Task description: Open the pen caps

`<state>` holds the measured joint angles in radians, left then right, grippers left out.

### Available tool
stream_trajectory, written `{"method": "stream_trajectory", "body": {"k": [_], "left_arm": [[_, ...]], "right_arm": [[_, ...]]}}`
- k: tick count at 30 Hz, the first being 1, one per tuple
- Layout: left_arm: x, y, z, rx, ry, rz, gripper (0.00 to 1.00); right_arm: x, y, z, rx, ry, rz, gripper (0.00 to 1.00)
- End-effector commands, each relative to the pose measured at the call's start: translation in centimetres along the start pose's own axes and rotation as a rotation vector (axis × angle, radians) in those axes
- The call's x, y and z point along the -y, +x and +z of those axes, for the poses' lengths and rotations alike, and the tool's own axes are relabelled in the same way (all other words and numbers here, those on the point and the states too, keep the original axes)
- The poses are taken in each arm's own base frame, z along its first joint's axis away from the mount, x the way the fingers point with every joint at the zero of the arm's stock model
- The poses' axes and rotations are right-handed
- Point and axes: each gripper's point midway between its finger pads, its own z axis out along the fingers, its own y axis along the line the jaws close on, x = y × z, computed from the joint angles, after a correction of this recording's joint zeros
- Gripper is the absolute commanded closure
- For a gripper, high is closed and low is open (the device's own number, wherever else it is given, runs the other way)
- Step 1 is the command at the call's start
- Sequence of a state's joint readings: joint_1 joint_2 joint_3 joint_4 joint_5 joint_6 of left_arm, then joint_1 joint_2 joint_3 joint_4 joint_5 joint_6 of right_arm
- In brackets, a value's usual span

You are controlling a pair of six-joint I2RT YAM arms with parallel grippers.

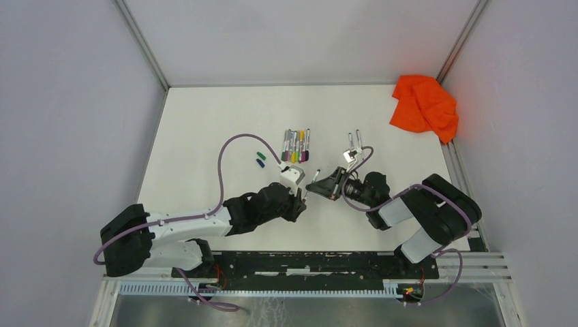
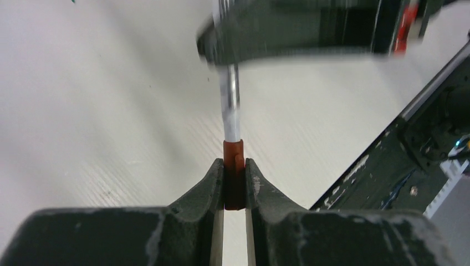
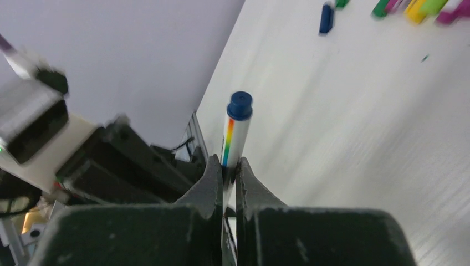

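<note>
My left gripper (image 2: 234, 169) nearly closed, jaws pinching red pen cap (image 2: 233, 152); cap sits on end of pen (image 2: 231, 119). My right gripper (image 3: 224, 166) clamped tight on same pen's barrel, blue end protruding past fingertips. Pen spans both grippers, near row of pens (image 1: 296, 145) on table (image 1: 204, 122)

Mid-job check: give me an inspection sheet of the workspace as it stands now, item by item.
Surface: white tabletop, no spills seen.
Job's things: grey-white pen barrel spans both claws, red plastic cap on it; row of capped pens; two separate pens; loose green cap and loose blue cap.
Clutter: crumpled orange cloth, far right corner.
Grippers: left claw shut on the red cap; right claw shut on the barrel.
Cables: purple cables loop along both arms, off the pens.
Surroundings: grey enclosure walls.
</note>
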<state>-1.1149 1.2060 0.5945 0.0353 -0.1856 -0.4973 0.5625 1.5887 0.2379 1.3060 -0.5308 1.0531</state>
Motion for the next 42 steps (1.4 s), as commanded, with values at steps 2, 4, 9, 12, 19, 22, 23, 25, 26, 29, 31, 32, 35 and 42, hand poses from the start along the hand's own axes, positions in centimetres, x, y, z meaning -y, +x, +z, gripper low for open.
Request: {"method": "stream_trajectory", "body": {"k": [2,4,9,12,19,22,23,25,26,29,31,32,35,42], "left_arm": [[3.3,0.7,-1.5,0.020,0.151,0.091,0.98],[3.9,1.1,-1.6,0.011,0.181,0.099,0.98],[4.1,1.4,-1.7,0.006,0.181,0.099,0.98],[3.0,0.5,-1.7,0.045,0.107,0.051,0.98],[-3.3,-3.5,-2.8,0.237,-0.295,-0.124,0.98],[-4.9,-5.5,-3.9,0.322,-0.415,-0.194,0.98],[-5.3,-6.1,-4.2,0.339,-0.449,-0.207,0.98],[-6.3,-6.8,-4.9,0.364,-0.528,-0.259,0.98],[-6.4,-7.5,-5.1,0.375,-0.542,-0.279,0.98],[-7.3,-8.2,-5.5,0.389,-0.578,-0.352,0.98],[-8.3,-8.4,-5.3,0.384,-0.593,-0.403,0.98],[-9.1,-8.6,-5.0,0.372,-0.597,-0.435,0.98],[-11.9,-8.9,-4.0,0.319,-0.594,-0.537,0.98],[-18.4,-7.9,-1.7,0.202,-0.585,-0.768,0.98]], "right_arm": [[3.0,-5.7,-1.2,0.241,0.072,-0.076,1.00],[2.5,-6.2,-1.0,0.252,0.037,-0.091,1.00],[2.0,-7.1,-0.3,0.254,-0.025,-0.140,1.00],[2.8,-7.6,0.3,0.242,-0.003,-0.170,1.00],[8.1,-10.1,1.6,0.110,0.343,-0.340,1.00],[9.7,-12.5,0.5,0.086,0.533,-0.431,1.00],[10.3,-12.8,-0.1,0.067,0.595,-0.445,1.00],[10.7,-14.2,-0.8,0.047,0.690,-0.475,1.00],[10.8,-14.8,-1.2,0.038,0.731,-0.487,1.00],[11.2,-16.2,-2.2,0.005,0.833,-0.509,1.00],[11.3,-17.5,-2.8,-0.002,0.903,-0.531,1.00],[11.2,-18.3,-3.0,-0.005,0.934,-0.543,1.00],[11.4,-19.7,-3.8,-0.026,1.002,-0.562,1.00],[13.3,-21.7,-5.8,-0.091,1.133,-0.583,1.00]]}}
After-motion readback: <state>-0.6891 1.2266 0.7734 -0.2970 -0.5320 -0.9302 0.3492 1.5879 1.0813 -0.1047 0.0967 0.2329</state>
